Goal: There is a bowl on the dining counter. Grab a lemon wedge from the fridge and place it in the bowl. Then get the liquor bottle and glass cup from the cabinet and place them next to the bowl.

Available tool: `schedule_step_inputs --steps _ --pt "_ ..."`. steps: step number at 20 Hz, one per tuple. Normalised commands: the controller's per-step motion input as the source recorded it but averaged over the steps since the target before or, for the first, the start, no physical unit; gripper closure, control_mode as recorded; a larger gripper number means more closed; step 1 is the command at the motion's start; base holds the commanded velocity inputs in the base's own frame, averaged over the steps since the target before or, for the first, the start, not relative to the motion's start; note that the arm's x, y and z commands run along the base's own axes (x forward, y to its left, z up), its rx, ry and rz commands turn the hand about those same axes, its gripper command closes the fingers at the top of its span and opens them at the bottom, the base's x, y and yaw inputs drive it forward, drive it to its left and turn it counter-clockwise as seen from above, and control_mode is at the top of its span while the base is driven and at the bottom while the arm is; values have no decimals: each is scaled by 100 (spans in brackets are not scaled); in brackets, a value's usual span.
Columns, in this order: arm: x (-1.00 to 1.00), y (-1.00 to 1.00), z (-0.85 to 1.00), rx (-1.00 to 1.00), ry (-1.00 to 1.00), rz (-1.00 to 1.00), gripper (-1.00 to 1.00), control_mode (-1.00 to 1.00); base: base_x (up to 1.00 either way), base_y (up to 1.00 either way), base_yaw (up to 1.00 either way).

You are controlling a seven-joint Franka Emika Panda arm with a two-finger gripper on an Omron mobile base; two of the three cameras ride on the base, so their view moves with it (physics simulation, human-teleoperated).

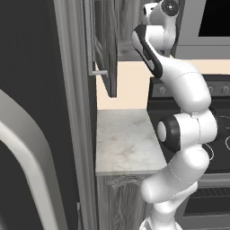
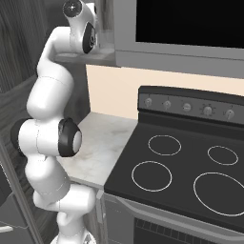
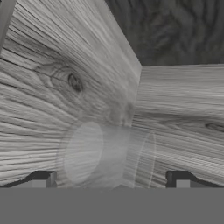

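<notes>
The arm reaches up into the open cabinet [image 1: 106, 49], and its wrist [image 2: 76, 9] is level with the cabinet's shelf. In the hand view the glass cup [image 3: 107, 155] lies faint and see-through against the grey wood-grain inside of the cabinet [image 3: 65, 87]. It sits between the two dark fingertips [image 3: 43, 178], and a small gap shows on each side. My gripper [image 3: 109, 181] is open around the cup. The fridge [image 1: 27, 90] fills the left of the left base view with its pale curved handle [image 1: 27, 152]. The lemon wedge, the bowl, the liquor bottle and the dining counter are out of view.
The cabinet door's pale bar handle [image 1: 99, 72] juts out beside the arm. A small marble worktop [image 1: 126, 141] lies below. A black stove [image 2: 186, 162] with ring burners stands to the right, and a microwave [image 2: 190, 24] hangs above it.
</notes>
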Motion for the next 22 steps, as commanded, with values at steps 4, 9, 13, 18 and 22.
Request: schedule_step_inputs --steps 4,9,13,18,22 --pt "14 0 0 0 0 0 -100 -100 0 0 0" --pt "4 0 -11 -2 0 0 -100 -100 0 0 0" --pt "0 0 -22 -1 0 0 -100 -100 0 0 0" --pt "0 0 -23 -3 1 0 -100 -100 0 0 0" --pt "0 0 -22 -4 4 0 -100 -100 0 0 0"
